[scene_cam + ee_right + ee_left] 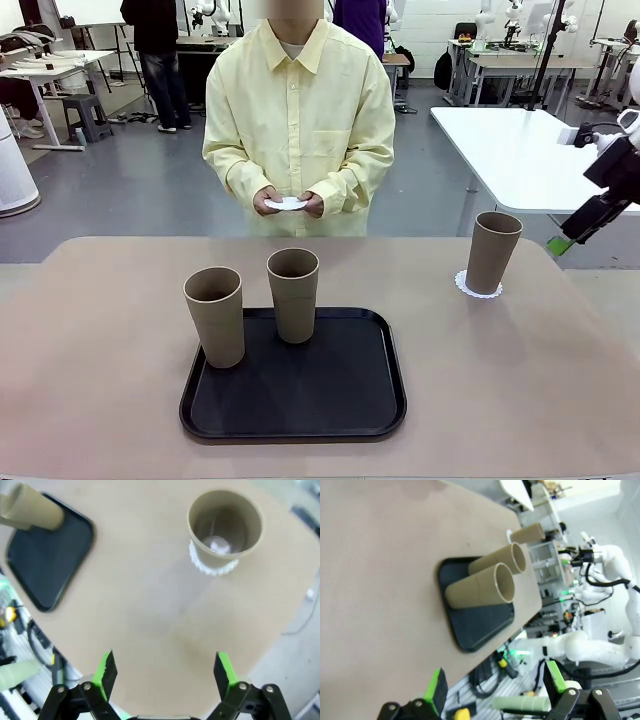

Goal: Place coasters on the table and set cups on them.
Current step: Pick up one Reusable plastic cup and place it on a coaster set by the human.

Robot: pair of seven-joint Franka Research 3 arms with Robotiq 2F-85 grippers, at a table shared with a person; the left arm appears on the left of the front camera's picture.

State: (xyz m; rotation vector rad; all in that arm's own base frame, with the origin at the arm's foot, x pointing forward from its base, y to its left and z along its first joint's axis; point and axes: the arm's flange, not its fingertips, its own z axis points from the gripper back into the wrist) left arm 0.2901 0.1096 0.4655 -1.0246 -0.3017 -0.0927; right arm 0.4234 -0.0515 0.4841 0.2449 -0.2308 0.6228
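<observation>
Tray (300, 400) | L gripper (495, 672), R gripper (165, 657) spread, empty | I'd take near cup (215, 315) mid-body, upright, once coaster (287, 204) lands

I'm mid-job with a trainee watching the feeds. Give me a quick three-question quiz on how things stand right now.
1. How many cups stand on the black tray? A one, B two, C three.
2. True or false: the third cup stands on a coaster on the table.
3. Fill in: the person's hands hold a small white ___.
Key: 1 B; 2 true; 3 coaster.
</observation>
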